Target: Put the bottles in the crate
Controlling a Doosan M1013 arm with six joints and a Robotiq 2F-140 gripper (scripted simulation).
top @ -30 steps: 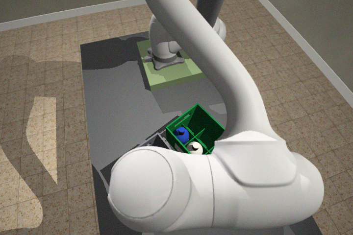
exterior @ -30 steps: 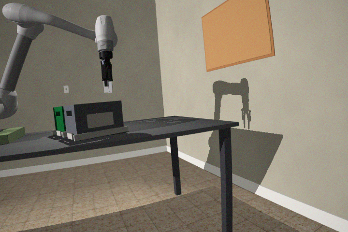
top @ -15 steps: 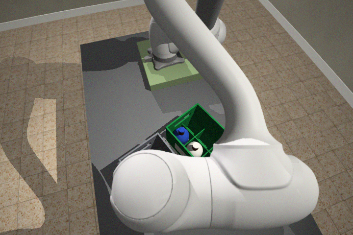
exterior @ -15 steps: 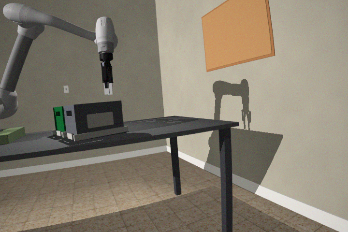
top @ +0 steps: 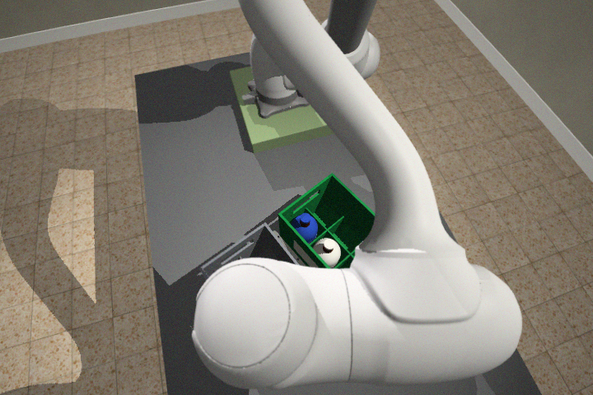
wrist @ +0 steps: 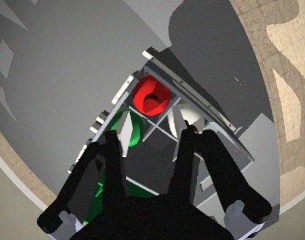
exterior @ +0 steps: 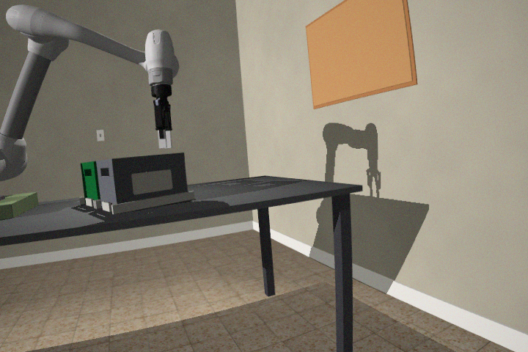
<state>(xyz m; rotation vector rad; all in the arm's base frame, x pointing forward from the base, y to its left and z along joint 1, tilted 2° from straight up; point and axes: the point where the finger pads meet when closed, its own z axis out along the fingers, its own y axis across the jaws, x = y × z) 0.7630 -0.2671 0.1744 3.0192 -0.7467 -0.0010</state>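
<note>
My gripper (exterior: 164,143) (wrist: 151,117) hangs a little above the grey crate (exterior: 144,174) (top: 234,247) (wrist: 192,92), its fingers apart with nothing between them. In the wrist view a red-capped bottle (wrist: 152,96) stands upright in the grey crate just beyond my fingertips. A white-capped bottle (wrist: 190,116) shows beside my right finger, and a bit of green shows by my left finger. The green crate (top: 348,205) (exterior: 88,178) (wrist: 99,194) stands against the grey one and holds a blue-capped bottle (top: 305,225) and a white-capped bottle (top: 327,251), both upright. I cannot make out the pick list.
My arm's wrist end covers most of the grey crate in the top view. The arm's base stands on a green plate (top: 283,125) (exterior: 6,205) at the far end of the dark table (exterior: 273,191). A wall runs close behind the table's other end.
</note>
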